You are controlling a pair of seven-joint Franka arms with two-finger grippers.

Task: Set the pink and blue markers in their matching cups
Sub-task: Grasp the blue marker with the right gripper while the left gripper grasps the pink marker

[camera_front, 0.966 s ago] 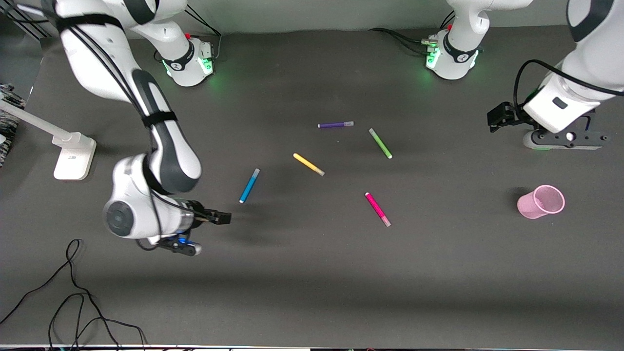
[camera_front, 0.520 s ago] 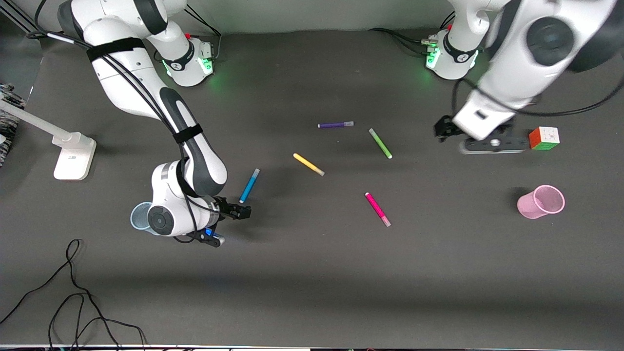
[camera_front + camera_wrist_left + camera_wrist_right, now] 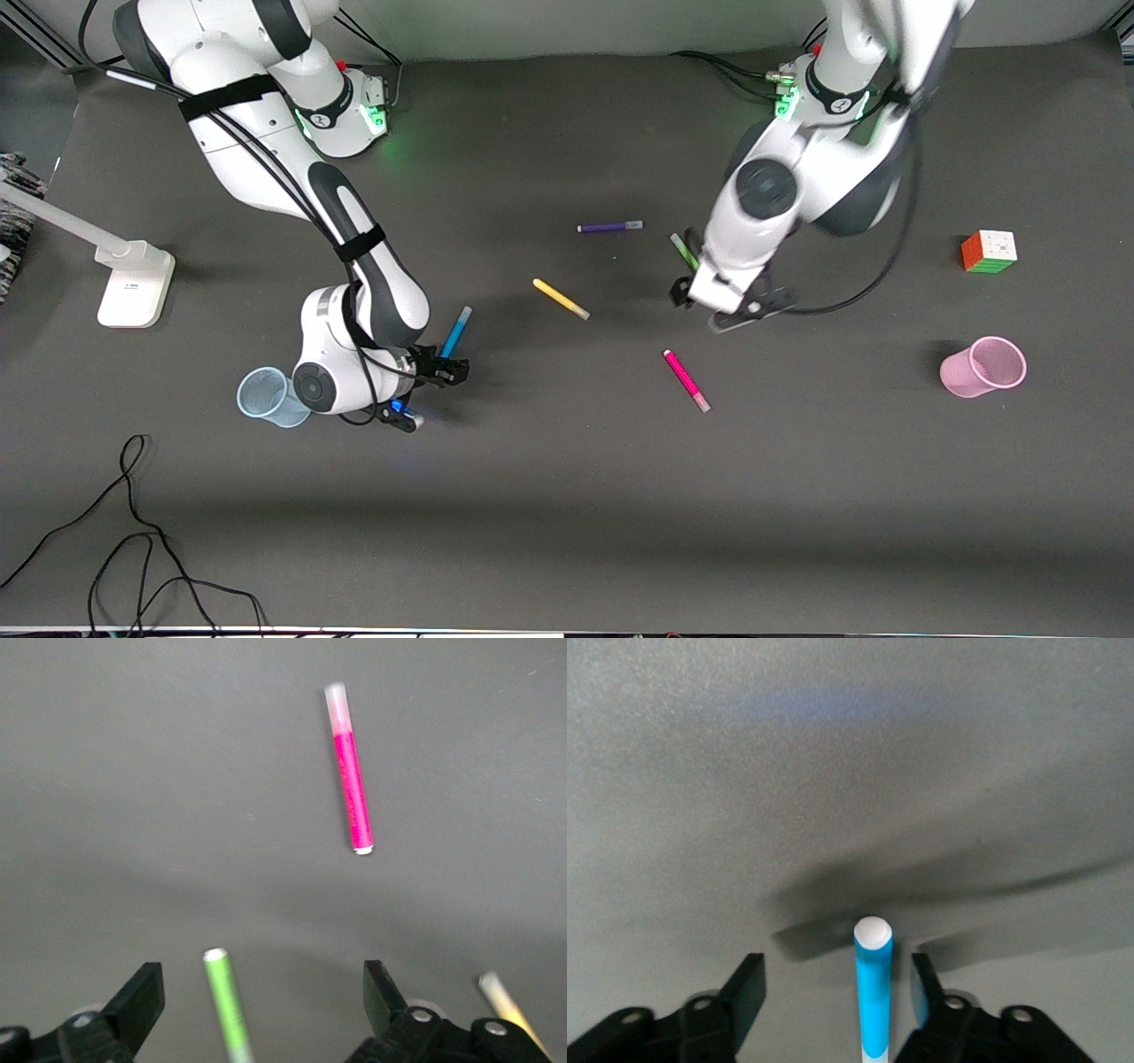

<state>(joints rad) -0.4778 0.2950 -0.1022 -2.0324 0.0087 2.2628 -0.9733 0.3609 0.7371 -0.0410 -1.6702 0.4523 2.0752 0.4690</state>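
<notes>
Robotics lab bench, not a home or shop. Two white arms (image 3: 266, 168) are bolted by their bases (image 3: 341, 111) to a table (image 3: 567, 496) covered in plain dark grey matting, green status lights lit at each base. Loose black cables (image 3: 133, 532) are trailed over the table edge nearest the front camera. A white camera stand (image 3: 133, 283) is set at the right arm's end of the table. A colour cube (image 3: 989, 251) is kept as a test prop near the left arm's end.

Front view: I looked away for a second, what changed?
The right gripper moved from beside the blue cup to straddle the blue marker, not yet gripping. The left gripper swung in from its table end toward the pink marker. Markers and cups stayed put.
</notes>
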